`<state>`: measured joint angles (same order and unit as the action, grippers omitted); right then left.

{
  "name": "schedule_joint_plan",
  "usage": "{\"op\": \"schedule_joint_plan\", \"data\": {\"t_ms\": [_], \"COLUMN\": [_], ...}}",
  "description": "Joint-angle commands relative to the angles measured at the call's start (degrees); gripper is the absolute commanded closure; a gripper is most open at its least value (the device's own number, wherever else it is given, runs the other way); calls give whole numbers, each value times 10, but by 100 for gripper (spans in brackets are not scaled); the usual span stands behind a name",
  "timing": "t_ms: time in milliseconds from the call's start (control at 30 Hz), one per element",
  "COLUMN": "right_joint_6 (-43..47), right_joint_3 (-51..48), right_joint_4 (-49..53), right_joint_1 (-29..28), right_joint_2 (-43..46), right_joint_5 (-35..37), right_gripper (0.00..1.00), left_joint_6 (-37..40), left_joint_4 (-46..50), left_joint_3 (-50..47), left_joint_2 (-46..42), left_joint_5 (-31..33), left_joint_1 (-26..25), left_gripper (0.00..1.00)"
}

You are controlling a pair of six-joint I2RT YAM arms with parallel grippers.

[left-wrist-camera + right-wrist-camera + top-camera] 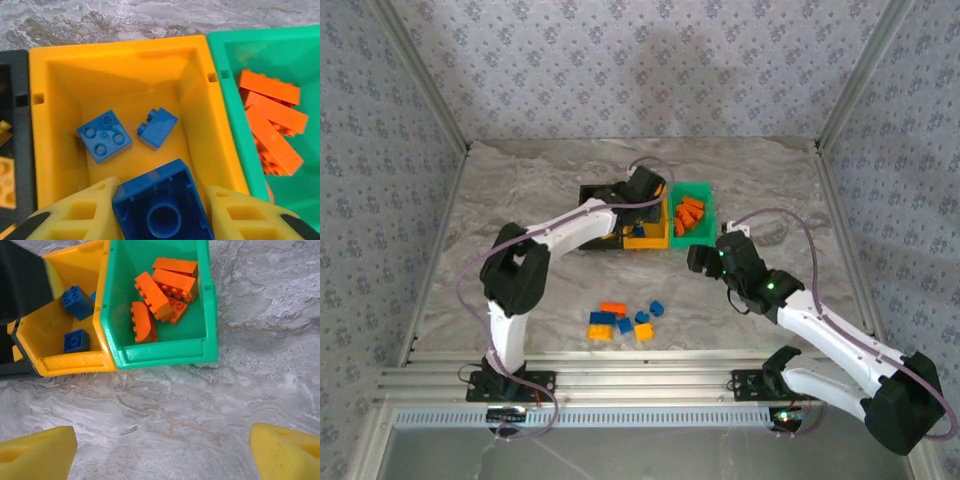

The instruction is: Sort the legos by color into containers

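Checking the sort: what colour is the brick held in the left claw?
Blue; the brick shows best in the left wrist view, over the yellow-orange bin.

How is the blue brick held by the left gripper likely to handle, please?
Probably stiff and light: the blue brick looks like hollow plastic. Its flat faces suggest it would slide, not roll, once in the yellow bin.

Left fingers (75, 216) clamped close together; right fingers (35, 455) spread wide apart.

Bright, even light; soft shadows, sharp focus.
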<state>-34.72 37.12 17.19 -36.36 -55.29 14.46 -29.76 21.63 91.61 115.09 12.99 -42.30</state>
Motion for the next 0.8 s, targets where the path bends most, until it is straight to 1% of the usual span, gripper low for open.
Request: {"op": "schedule_joint_plan", "data": {"t_ms": [0,167,233,333,400,500,600,633,667,767], "right_joint_6": [0,5,10,20,32,49,57,61,63,67], "right_joint_3": [-11,-16,-20,-23,-23,-21,-8,-1,5,24], "right_joint_4": [11,12,9,1,-9,-23,-35,-37,-37,-39], "right_joint_1": [0,-20,-36,-66,-92,-134,-167,-176,-183,-200], "right_joint_2": [2,-13,-23,-43,-60,-95,-142,-160,-175,-220], "right_joint_5": [-36,-68,-80,-97,-109,-111,-108,-105,-100,-89], "right_gripper": [9,8,9,9,10,12,15,15,16,18], "left_joint_6": [10,2,0,-7,-18,-37,-42,-43,-46,-62], "left_joint_4": [42,44,36,16,-8,-46,-53,-49,-44,-31], "left_joint_3": [59,81,71,35,-12,-109,-202,-229,-255,-328], "left_joint_2": [21,15,-10,-62,-110,-198,-281,-307,-329,-391], "left_joint_5": [-8,-27,-37,-54,-74,-94,-80,-71,-61,-54], "left_joint_1": [1,1,-2,-8,-11,-21,-42,-51,-58,-65], "left_gripper": [59,40,31,20,17,12,9,4,2,1]}}
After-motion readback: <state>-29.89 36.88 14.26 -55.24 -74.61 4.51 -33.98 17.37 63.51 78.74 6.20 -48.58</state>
